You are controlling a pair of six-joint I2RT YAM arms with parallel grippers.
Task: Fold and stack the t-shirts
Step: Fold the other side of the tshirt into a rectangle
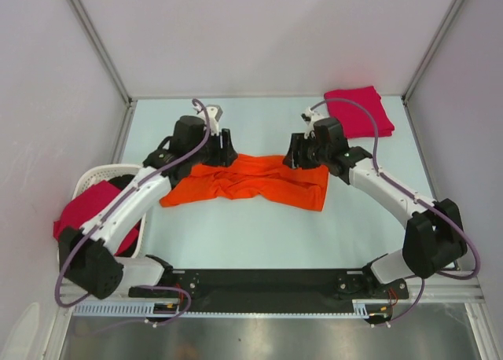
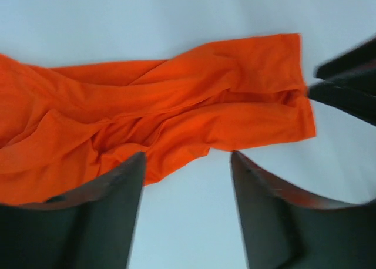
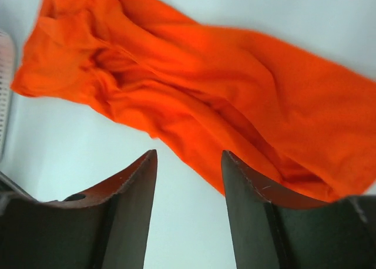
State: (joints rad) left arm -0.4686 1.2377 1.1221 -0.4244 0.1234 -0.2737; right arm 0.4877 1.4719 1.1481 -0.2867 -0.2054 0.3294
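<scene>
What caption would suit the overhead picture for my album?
The left gripper and right gripper hover over a rumpled orange garment; a folded crimson t-shirt lies far right.

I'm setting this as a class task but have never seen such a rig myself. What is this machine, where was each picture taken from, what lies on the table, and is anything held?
Two robot arms stand on a table. One picture looks down from above; the others come from a camera on each wrist. A crumpled orange garment lies mid-table, a folded crimson t-shirt far right, a second crimson t-shirt in the white basket at left. The left gripper and right gripper are open near the orange garment, holding nothing.
</scene>
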